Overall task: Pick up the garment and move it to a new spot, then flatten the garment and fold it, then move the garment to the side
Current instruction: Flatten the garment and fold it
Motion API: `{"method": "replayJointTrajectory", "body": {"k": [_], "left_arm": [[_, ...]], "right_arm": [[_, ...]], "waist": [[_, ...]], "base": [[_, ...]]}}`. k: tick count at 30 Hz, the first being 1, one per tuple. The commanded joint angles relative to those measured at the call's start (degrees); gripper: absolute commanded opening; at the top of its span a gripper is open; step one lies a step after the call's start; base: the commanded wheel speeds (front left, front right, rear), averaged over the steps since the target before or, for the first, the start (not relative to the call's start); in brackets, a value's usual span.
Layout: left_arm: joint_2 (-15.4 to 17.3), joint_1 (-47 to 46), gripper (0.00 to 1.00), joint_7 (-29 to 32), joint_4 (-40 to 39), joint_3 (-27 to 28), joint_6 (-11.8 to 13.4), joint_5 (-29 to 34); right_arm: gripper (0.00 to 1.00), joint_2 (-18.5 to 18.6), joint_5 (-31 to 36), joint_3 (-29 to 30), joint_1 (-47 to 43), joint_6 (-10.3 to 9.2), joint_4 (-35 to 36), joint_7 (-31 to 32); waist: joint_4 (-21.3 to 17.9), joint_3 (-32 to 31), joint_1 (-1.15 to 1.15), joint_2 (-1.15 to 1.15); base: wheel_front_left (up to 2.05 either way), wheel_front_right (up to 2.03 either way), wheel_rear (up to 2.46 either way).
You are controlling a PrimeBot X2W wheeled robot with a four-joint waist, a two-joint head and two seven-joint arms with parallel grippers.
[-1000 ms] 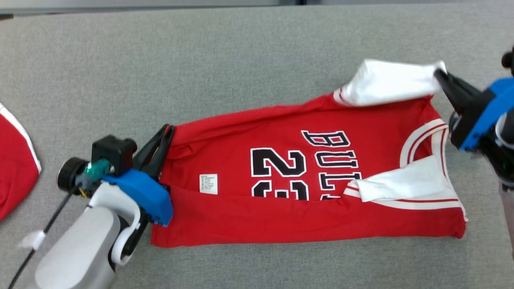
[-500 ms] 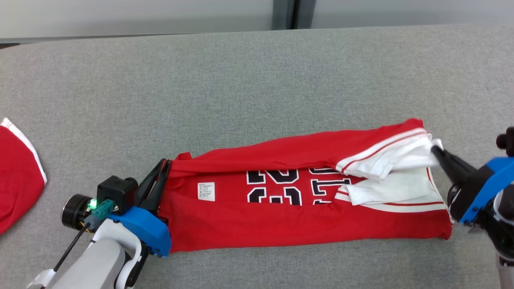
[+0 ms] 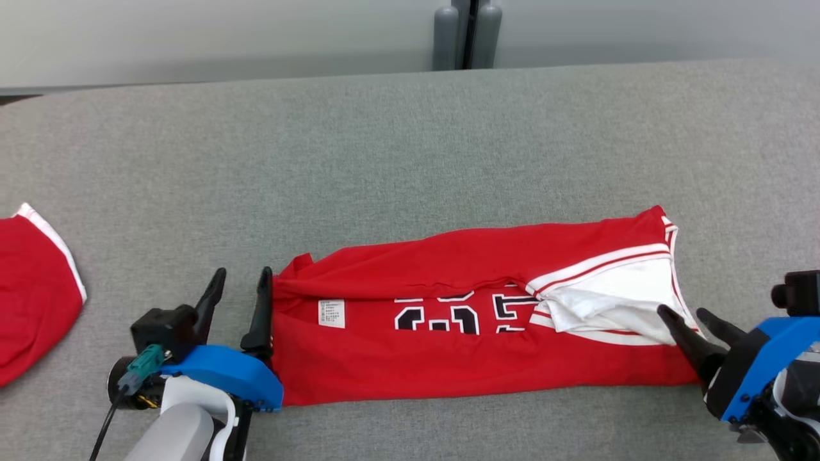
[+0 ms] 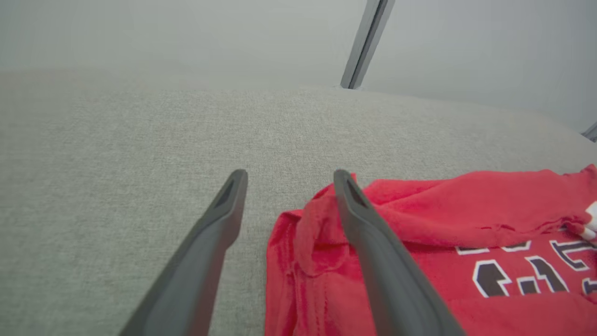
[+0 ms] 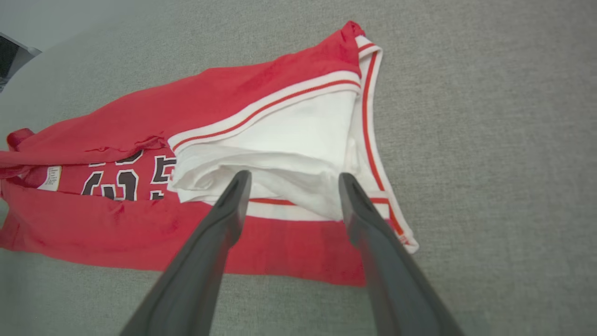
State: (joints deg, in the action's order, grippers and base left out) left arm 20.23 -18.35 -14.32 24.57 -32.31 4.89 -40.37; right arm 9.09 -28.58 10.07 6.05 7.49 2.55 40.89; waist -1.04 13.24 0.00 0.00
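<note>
- Across the grey surface [image 3: 384,160], the garment [image 3: 448,371] lies as a long, lengthwise-folded strip.
- Left end effector [image 3: 243,274] and right end effector [image 3: 682,312] stand apart at its ends, gripping nothing.
- I judge folding underway; next I'd grasp one end and bring it across.

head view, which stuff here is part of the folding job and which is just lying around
In the job: red jersey, folded into a long strip; left hand, open at its plain end; right hand, open at its white-trimmed end.
Lying about: second red garment, far left on the table; grey posts behind it.
</note>
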Motion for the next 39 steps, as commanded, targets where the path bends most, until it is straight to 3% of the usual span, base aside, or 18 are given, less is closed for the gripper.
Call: {"method": "replayJointTrajectory", "body": {"k": [1,5,9,14,24,39], "left_arm": [[-1.03,1.25,1.0,-0.63,-1.08,1.97,0.3,-0.55],[-4.2,4.94,1.0,-0.9,-7.29,9.8,0.66,1.72],[-7.05,9.41,1.0,-0.89,-12.49,16.97,-1.86,7.47],[-9.52,12.92,1.0,-0.91,-12.58,22.85,-5.03,13.3],[-9.82,15.05,1.0,-0.92,-11.56,27.63,-7.45,17.83],[-9.91,12.94,1.0,-0.79,-10.55,26.82,-8.55,17.87]], "right_arm": [[1.0,-0.42,0.5,0.81,-0.71,0.01,1.18,-0.01],[1.0,-1.02,2.54,2.68,-1.7,0.01,3.17,-1.53],[1.0,-1.4,5.15,3.89,-1.26,0.01,3.48,-3.14],[1.0,-1.77,7.68,4.18,0.55,0.01,1.89,-3.83],[1.0,-2.62,12.39,5.23,7.03,0.01,-9.56,-6.24],[1.0,-3.63,19.45,10.83,17.37,0.01,-31.46,-7.23]], "waist": [[0.14,-0.64,0.0,0.0],[0.97,-2.55,0.0,0.0],[1.55,-4.21,0.0,0.0],[1.82,-5.4,0.0,0.0],[2.36,-5.25,0.0,0.0],[5.23,-2.69,0.0,0.0]], "base": [[0.0,0.0,0.0],[0.0,0.0,0.0],[0.0,0.0,0.0],[0.0,0.0,0.0],[0.0,0.0,0.0],[0.0,0.0,0.0]]}}
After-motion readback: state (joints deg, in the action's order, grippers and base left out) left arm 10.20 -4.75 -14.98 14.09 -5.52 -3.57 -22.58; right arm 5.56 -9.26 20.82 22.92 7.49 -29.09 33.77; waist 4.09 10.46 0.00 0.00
